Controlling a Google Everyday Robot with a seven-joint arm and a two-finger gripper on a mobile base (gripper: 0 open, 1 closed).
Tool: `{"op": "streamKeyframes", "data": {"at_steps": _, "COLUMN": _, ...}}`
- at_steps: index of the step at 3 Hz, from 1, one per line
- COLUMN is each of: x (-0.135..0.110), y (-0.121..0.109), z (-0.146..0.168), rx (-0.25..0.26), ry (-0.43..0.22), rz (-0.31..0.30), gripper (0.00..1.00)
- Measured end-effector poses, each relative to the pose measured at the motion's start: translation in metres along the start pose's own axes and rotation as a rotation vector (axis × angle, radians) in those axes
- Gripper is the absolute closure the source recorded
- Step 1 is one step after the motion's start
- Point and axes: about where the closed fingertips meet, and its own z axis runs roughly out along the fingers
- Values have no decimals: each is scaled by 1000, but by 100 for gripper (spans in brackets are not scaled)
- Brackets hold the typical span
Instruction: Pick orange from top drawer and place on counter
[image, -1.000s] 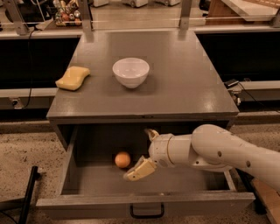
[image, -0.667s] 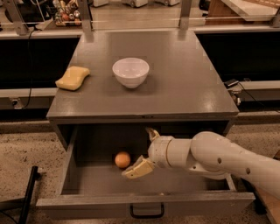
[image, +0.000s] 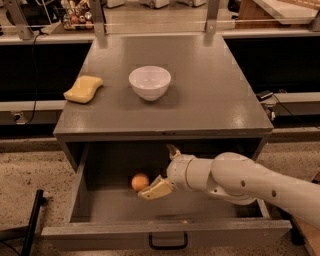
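The orange (image: 140, 181) lies on the floor of the open top drawer (image: 100, 235), left of centre. My gripper (image: 161, 170) is inside the drawer, just right of the orange, on a white arm that comes in from the right. Its jaws are open: one finger (image: 156, 190) lies low, next to the orange, and the other (image: 173, 150) points up at the back. It holds nothing. The counter (image: 210, 95) is the grey top above the drawer.
A white bowl (image: 149, 82) stands at the middle of the counter. A yellow sponge (image: 83, 88) lies at its left edge. A black bar (image: 31, 220) stands on the floor left of the drawer. Shelving and rails run behind the counter.
The gripper has moved a little left and down inside the drawer, closer to the orange. The orange has not moved.
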Motion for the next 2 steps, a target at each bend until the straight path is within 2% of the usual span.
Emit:
{"op": "streamKeyframes", "data": {"at_steps": 1, "x": 6, "y": -4, "z": 13, "rx": -4, "ry": 34, "rz": -2, "gripper": 0}}
{"op": "streamKeyframes", "data": {"at_steps": 2, "x": 17, "y": -5, "z": 30, "rx": 24, "ry": 29, "rz": -33, "gripper": 0}}
